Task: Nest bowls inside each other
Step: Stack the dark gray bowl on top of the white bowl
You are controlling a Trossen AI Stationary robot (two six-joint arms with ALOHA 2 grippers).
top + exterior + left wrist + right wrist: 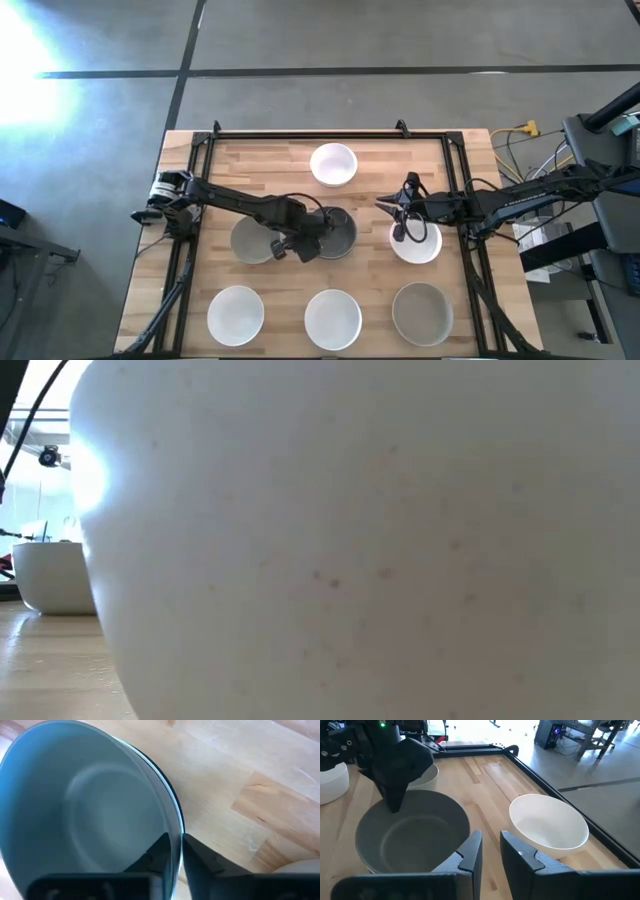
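A grey bowl stands mid-table, and my left gripper is shut on its rim. A dark band runs just outside that rim; I cannot tell whether it is a black bowl underneath. My right gripper hangs over the left rim of a white bowl. Its fingers stand a narrow gap apart with nothing between them. Another grey bowl rests on the table to the left. A white bowl rests at the far middle. My left gripper holds the grey bowl by its rim, on the side toward the table's left. One finger is inside the bowl and one outside. The fingers come from above, slanting in from the left. The bowl sits upright; whether its base rests on something does not show.
Along the near edge stand two white bowls and a grey bowl. The near middle bowl fills the low view. A black frame rail runs along the table's far side, with more rails down both sides.
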